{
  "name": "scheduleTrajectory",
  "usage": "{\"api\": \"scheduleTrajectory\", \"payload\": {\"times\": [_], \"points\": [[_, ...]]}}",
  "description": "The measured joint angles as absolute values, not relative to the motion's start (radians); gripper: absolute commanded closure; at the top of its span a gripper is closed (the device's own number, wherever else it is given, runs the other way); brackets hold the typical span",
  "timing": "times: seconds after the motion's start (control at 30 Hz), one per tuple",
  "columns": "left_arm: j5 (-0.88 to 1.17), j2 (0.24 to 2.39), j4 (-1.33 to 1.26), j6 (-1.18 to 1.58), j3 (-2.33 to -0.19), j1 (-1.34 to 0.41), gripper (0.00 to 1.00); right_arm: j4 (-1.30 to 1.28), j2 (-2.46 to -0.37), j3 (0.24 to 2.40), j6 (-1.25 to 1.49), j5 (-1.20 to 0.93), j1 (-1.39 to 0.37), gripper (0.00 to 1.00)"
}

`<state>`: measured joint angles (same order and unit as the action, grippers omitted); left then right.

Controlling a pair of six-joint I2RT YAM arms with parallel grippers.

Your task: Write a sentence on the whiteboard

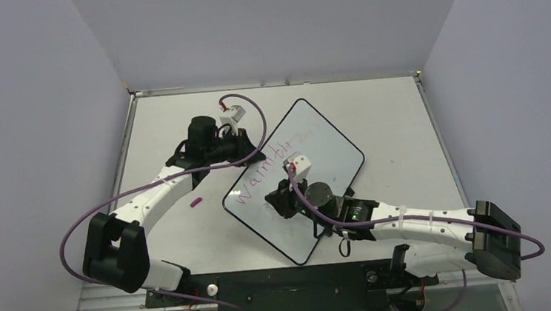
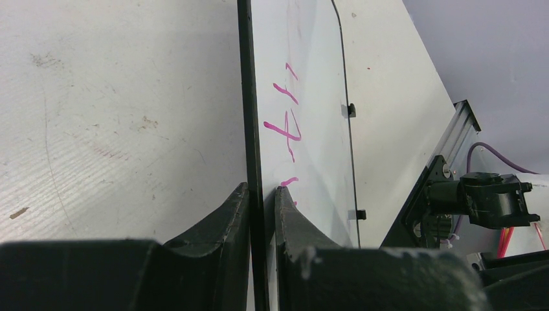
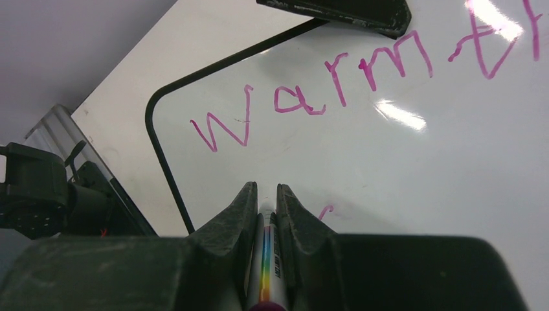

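Note:
The whiteboard (image 1: 328,148) lies at an angle on the tabletop. It also fills the right wrist view as whiteboard (image 3: 421,181). The sentence (image 1: 263,175) is pink writing reading "Warmth" (image 3: 336,84), with a small pink hook (image 3: 324,210) below it. My left gripper (image 2: 262,188) is shut on the whiteboard's black rim (image 2: 245,97) at its upper-left edge (image 1: 253,146). My right gripper (image 3: 267,191) is shut on a white marker (image 3: 267,259) with a rainbow stripe, pointed at the board under the writing. It stands over the board's lower left (image 1: 282,199). The marker tip is hidden.
A small pink marker cap (image 1: 197,202) lies on the off-white tabletop (image 1: 159,135) left of the board. Grey walls close in the table at the back and both sides. The arm bases stand on the black rail (image 1: 290,280) at the near edge.

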<state>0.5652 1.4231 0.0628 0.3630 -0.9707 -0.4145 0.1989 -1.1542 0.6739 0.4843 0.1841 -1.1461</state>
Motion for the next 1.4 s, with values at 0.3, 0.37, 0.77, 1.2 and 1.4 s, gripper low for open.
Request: {"api": "scheduleTrajectory", "payload": {"times": [0.3, 0.37, 0.77, 1.2, 1.4], "points": [[0.564, 1.423, 0.064, 0.363, -0.971, -0.413, 1.00, 0.229, -1.242, 0.706, 0.487, 0.163, -1.147, 1.00], [0.564, 1.423, 0.064, 0.363, -0.971, -0.413, 1.00, 0.231, -1.241, 0.706, 0.487, 0.164, -1.147, 1.00], [0.565, 1.423, 0.063, 0.363, -0.971, -0.413, 1.00, 0.192, -1.192, 0.695, 0.483, 0.196, -1.147, 1.00], [0.565, 1.420, 0.063, 0.363, -0.971, -0.413, 1.00, 0.179, -1.129, 0.696, 0.480, 0.205, -1.074, 1.00], [0.565, 1.420, 0.063, 0.363, -0.971, -0.413, 1.00, 0.183, -1.139, 0.689, 0.484, 0.206, -1.065, 1.00]]}}
